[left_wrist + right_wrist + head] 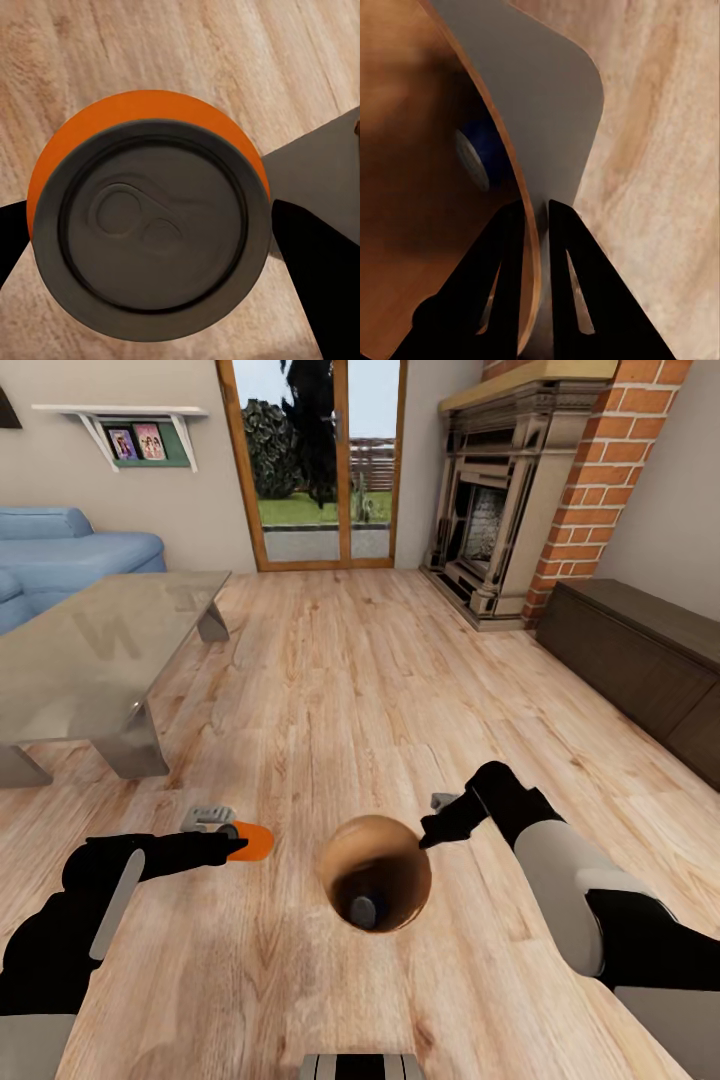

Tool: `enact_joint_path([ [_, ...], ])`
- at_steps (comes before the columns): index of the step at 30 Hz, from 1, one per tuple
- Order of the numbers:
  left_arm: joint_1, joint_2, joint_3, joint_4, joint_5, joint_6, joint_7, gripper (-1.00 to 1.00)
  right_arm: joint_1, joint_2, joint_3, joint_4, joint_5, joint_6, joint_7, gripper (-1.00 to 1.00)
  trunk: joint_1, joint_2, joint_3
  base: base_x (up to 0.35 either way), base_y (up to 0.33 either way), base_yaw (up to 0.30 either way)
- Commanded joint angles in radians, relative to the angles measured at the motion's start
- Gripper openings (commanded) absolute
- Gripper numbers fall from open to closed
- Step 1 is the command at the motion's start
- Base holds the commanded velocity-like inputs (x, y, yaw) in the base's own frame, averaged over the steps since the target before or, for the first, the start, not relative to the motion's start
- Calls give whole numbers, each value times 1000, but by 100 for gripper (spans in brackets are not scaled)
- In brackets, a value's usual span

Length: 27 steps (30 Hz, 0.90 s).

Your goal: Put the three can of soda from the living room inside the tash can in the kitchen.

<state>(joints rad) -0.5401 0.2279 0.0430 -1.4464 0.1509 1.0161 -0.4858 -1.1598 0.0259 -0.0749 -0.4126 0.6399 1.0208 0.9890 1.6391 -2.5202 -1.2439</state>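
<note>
My left gripper [238, 844] is shut on a bright orange soda can [256, 841], held sideways low over the wood floor. In the left wrist view the can's grey top [154, 236] faces the camera, with dark fingers [319, 281] on either side. The brown trash can [375, 865] hangs tilted, its mouth towards the head camera. My right gripper [430, 832] is shut on its rim. In the right wrist view the fingers [577, 292] pinch the rim's wall [521, 187]. A dark blue can [481, 154] lies inside the bin, its grey end [362, 911] showing in the head view.
This is the living room. A grey glass low table [100, 650] stands at the left with the light blue sofa [70, 555] behind it. The brick fireplace [505, 510] and a dark low cabinet [650, 655] line the right. Glass doors [320, 460] are straight ahead across open wood floor.
</note>
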Motion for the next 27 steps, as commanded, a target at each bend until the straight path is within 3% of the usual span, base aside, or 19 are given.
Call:
enact_joint_path([
  [1,0,0,0,0,-1,0,1,-100,0,0,3,1,6,4,2,-100,0,0,0,0,0,0],
  [27,0,-1,0,0,-1,0,4,-100,0,0,4,1,6,2,2,-100,0,0,4,0,0,0],
])
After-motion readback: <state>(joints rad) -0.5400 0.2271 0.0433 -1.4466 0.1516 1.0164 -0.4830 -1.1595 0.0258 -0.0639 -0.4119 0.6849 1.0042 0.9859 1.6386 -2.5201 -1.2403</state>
